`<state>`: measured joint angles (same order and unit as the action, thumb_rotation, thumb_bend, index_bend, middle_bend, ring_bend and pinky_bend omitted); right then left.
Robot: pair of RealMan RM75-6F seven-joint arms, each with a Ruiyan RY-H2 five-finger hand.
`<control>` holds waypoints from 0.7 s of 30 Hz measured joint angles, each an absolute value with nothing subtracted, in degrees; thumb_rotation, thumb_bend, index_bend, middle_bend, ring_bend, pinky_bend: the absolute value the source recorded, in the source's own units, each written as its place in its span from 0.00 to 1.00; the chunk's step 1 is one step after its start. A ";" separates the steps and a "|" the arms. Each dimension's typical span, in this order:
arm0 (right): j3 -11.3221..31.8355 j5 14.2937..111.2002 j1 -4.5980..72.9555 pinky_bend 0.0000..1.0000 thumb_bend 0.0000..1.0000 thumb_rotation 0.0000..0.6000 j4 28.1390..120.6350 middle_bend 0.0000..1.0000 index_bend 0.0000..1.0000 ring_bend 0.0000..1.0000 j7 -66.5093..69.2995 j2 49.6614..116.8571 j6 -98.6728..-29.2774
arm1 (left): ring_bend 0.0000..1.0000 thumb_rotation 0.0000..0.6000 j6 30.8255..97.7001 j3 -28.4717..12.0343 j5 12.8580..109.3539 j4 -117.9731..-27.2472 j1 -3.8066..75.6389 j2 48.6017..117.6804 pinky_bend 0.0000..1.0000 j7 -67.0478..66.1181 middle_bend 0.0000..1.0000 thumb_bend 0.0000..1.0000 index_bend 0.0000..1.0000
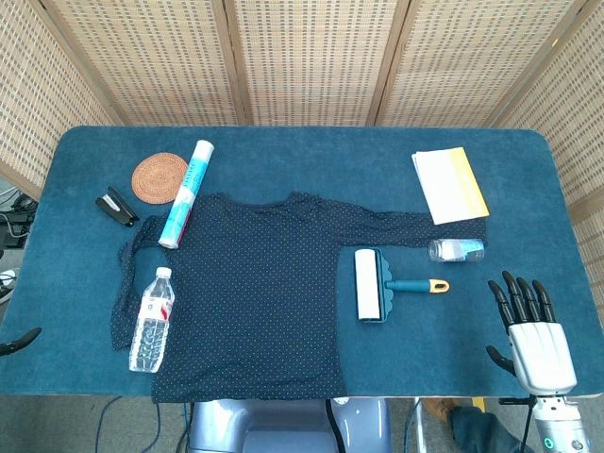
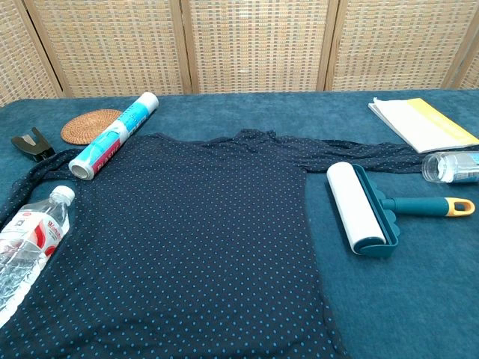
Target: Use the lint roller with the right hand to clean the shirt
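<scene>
Hovering with fingers apart and empty, the right hand (image 1: 528, 326) sits right of the lint roller (image 1: 382, 285); its handle (image 1: 418, 285) points toward the hand.

the shirt (image 1: 255, 293) is dark navy with small light-blue dots. the lint roller (image 1: 376, 285) has a white roll, a teal frame and handle, and a yellow tip. the desk (image 1: 311, 151) is covered in deep blue. the coaster (image 1: 159, 176) is woven orange-brown. the booklet (image 1: 449, 184) is white and yellow. the right robot hand (image 1: 528, 330) has black fingers and a silver-white palm.
</scene>
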<state>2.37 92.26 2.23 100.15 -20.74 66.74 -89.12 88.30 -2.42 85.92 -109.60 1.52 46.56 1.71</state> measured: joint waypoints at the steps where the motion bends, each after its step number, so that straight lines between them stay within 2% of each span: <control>1: 2.35 92.28 2.25 0.00 0.00 1.00 100.12 0.00 0.00 0.00 -20.74 66.75 -89.08 | 0.00 1.00 88.20 -2.40 85.89 -109.54 1.55 46.57 0.00 1.72 0.00 0.00 0.00; 7: 2.40 91.93 2.45 0.00 0.00 1.00 100.13 0.01 0.00 0.00 -20.78 66.90 -88.50 | 0.00 1.00 88.04 -2.49 85.71 -109.47 1.68 46.54 0.00 1.89 0.00 0.00 0.00; 8: 2.44 91.82 2.58 0.00 0.00 1.00 100.19 0.08 0.00 0.07 -20.78 66.93 -88.22 | 0.00 1.00 88.03 -2.53 85.60 -109.44 1.70 46.55 0.00 1.91 0.00 0.00 0.00; 9: 2.50 91.69 2.78 0.03 0.00 1.00 100.26 0.23 0.00 0.21 -20.79 66.96 -87.84 | 0.00 1.00 87.98 -2.58 85.44 -109.39 1.73 46.57 0.00 1.91 0.00 0.00 0.00; 10: 2.64 91.51 3.17 0.11 0.00 1.00 100.36 0.35 0.00 0.34 -20.82 66.99 -87.16 | 0.00 1.00 87.86 -2.64 85.19 -109.35 1.79 46.61 0.00 1.89 0.00 0.00 0.00; 11: 2.80 91.35 3.59 0.33 0.00 1.00 100.42 0.54 0.00 0.57 -20.89 67.01 -86.52 | 0.00 1.00 87.69 -2.69 84.94 -109.34 1.86 46.63 0.00 1.86 0.00 0.00 0.00; 12: 3.01 91.18 4.10 0.52 0.00 1.00 100.47 0.65 0.00 0.70 -21.04 67.01 -85.77 | 0.00 1.00 87.45 -2.74 84.69 -109.36 1.95 46.64 0.00 1.81 0.00 0.00 0.00; 13: 3.33 90.95 4.93 0.79 0.00 1.00 100.55 0.77 0.00 0.84 -21.36 66.97 -84.55 | 0.00 1.00 87.09 -2.84 84.34 -109.39 2.13 46.65 0.00 1.75 0.00 0.00 0.00; 14: 3.59 90.71 5.67 0.95 0.00 1.00 100.65 0.86 0.00 0.93 -21.57 66.92 -83.42 | 0.00 1.00 86.78 -2.94 84.04 -109.43 2.30 46.66 0.00 1.69 0.00 0.00 0.00; 15: 3.86 90.40 6.47 0.99 0.00 1.00 100.78 0.90 0.00 0.96 -21.72 66.85 -82.11 | 0.00 1.00 86.50 -3.04 83.76 -109.47 2.47 46.69 0.00 1.62 0.00 0.00 0.00; 17: 4.58 89.36 8.66 1.00 0.00 1.00 101.10 0.98 0.00 1.00 -21.67 66.68 -78.35 | 0.00 1.00 85.87 -3.25 83.10 -109.53 2.84 46.78 0.00 1.47 0.00 0.00 0.00; 21: 6.36 86.08 13.89 1.00 0.00 1.00 100.78 1.00 0.04 1.00 -21.46 66.83 -69.72 | 0.00 1.00 84.38 -3.58 81.36 -109.52 3.54 46.97 0.00 0.80 0.00 0.00 0.00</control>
